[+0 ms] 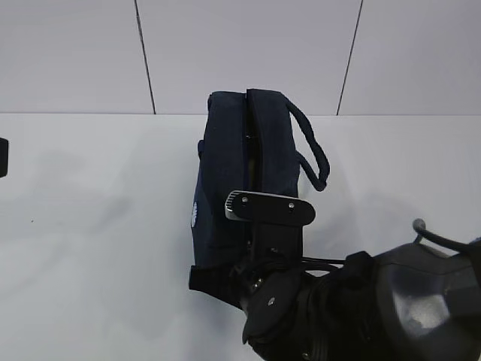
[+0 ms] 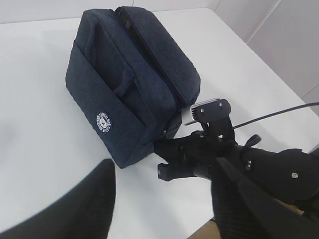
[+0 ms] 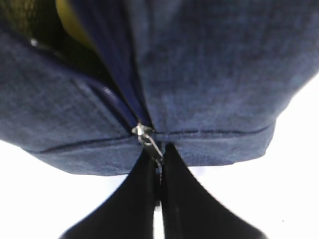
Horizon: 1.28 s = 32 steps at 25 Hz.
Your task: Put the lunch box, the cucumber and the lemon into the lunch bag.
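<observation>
The navy lunch bag (image 1: 240, 165) stands on the white desk (image 1: 90, 226) in the middle of the exterior view, its white round logo (image 1: 194, 213) facing the left of the frame and one loop handle (image 1: 314, 154) hanging off toward the right. The right gripper (image 3: 158, 172) is at the near end of the bag, lower centre of the frame, with its fingers (image 3: 137, 199) pressed together on the metal zipper pull (image 3: 149, 142). In the right wrist view the zipper (image 3: 117, 107) runs up and to the left from the pull and stands parted, and in the gap at the upper left a patch of yellow shows, probably the lemon (image 3: 70, 15). The left gripper (image 2: 159, 199) hangs well clear of the bag in the lower part of the left wrist view, its dark fingers (image 2: 89, 204) apart and holding nothing.
</observation>
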### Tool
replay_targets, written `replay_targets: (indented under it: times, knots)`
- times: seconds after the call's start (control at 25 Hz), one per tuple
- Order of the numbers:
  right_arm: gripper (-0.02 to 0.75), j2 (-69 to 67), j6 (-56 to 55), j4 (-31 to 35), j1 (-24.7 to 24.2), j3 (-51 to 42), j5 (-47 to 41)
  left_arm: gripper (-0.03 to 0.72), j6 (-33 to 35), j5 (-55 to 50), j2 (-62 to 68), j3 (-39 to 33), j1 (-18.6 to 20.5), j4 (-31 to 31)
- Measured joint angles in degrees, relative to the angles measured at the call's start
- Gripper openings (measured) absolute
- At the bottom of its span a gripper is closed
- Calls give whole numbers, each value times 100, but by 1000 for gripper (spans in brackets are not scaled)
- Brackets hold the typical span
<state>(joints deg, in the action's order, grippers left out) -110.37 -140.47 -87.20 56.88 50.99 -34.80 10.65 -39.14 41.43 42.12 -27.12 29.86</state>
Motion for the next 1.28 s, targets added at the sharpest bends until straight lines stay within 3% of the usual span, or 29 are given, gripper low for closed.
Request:
replay_targets:
  times: [0.28,0.6,0.84,1.28]
  knots:
    - [20,0,11,0,0,0,246,428,0,-9,0,0,0,0]
    - [20,249,760,278,-8,0,306,428,0,-9,0,0,0,-39]
    - [20,492,1725,951,-8,0,326,428,0,-9,0,0,0,-61]
    - [20,1015,2877,1501,-8,0,183,428,0,-9,0,0,0,-86]
